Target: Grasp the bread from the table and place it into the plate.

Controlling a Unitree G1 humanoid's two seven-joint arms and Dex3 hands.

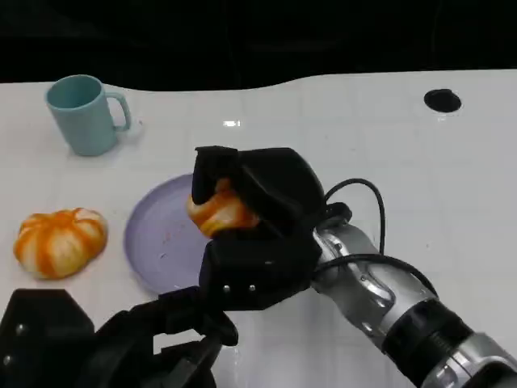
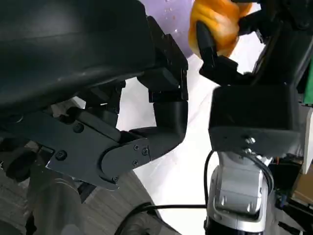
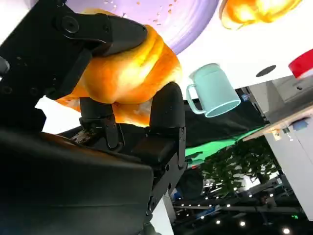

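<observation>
My right hand (image 1: 258, 218) grips a golden bread roll (image 1: 216, 212) and holds it over the right side of the lilac plate (image 1: 153, 234). In the right wrist view the black fingers (image 3: 166, 105) wrap around the bread roll (image 3: 127, 73) with the plate (image 3: 166, 19) behind it. The left wrist view shows the same roll (image 2: 215, 24) held by the right hand (image 2: 254, 112). A second orange and white bread (image 1: 60, 241) lies on the table left of the plate. My left hand (image 1: 105, 343) hovers at the near edge, its fingers (image 2: 166, 117) curled around nothing.
A teal mug (image 1: 85, 113) stands at the far left of the white table (image 1: 420, 186). A small black hole (image 1: 442, 100) marks the far right of the tabletop. Dark background lies beyond the far edge.
</observation>
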